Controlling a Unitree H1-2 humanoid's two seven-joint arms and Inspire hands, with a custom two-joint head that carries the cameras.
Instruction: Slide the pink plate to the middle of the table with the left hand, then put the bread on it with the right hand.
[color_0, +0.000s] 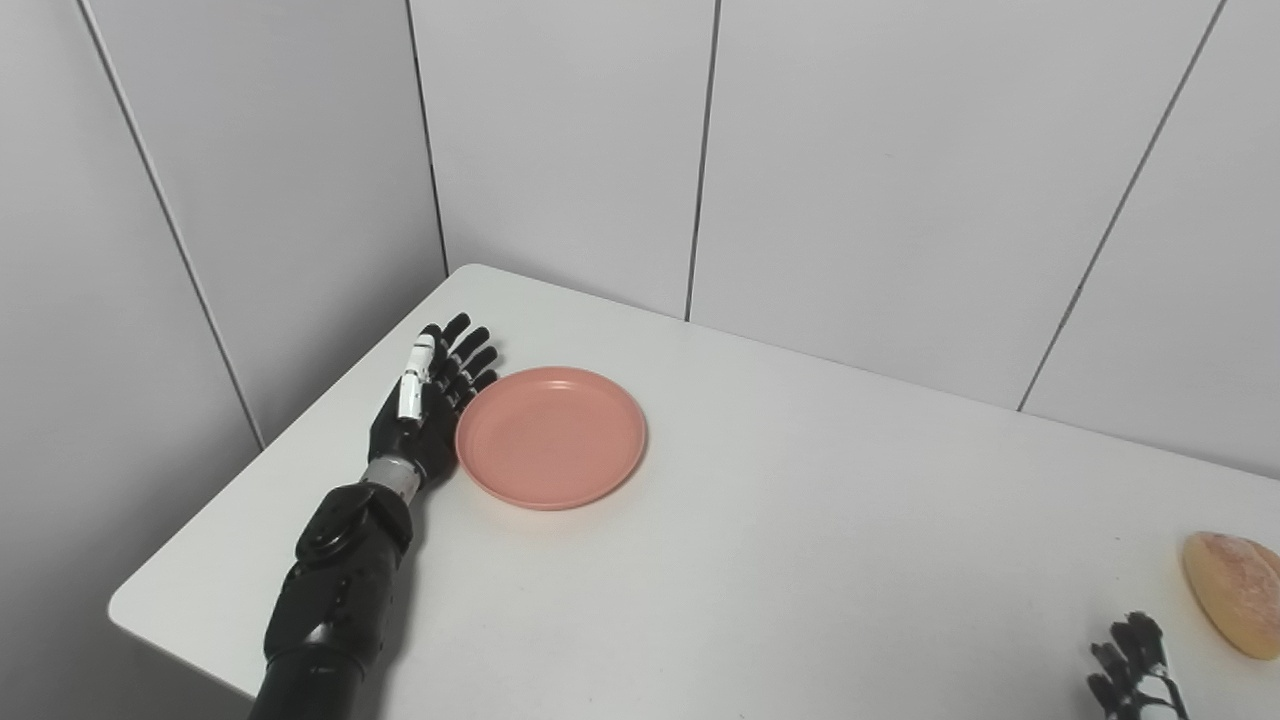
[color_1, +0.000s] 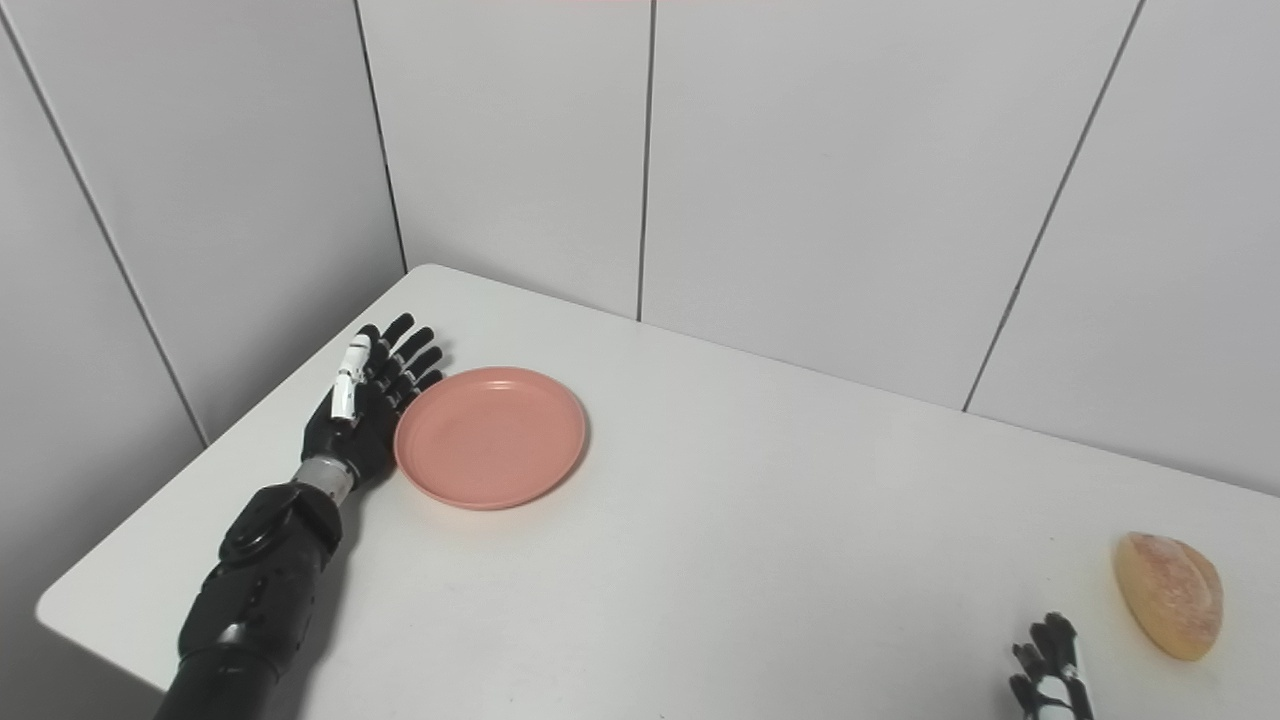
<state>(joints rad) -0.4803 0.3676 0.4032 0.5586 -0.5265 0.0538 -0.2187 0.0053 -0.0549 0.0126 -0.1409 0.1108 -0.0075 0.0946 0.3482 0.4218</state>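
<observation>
We find the pink plate (color_0: 551, 437) lying flat and empty on the white table (color_0: 800, 520), toward its left side and nearer the far left corner than the middle. The left hand (color_0: 428, 405) rests on the table just beside the plate's left rim, edge-on, palm turned toward the plate. Its fingers (color_0: 470, 350) are straight and a little apart, reaching past the rim toward the wall; it holds nothing. Whether the palm actually touches the rim we cannot tell, though no gap shows between them.

The bread (color_1: 1170, 595), a pale brown rounded loaf, lies at the near right of the table, well apart from the plate. The right hand (color_1: 1048, 672) shows only its fingertips at the bottom edge, near the bread and left of it, not touching it. We cannot tell whether that hand is spread or closed.
</observation>
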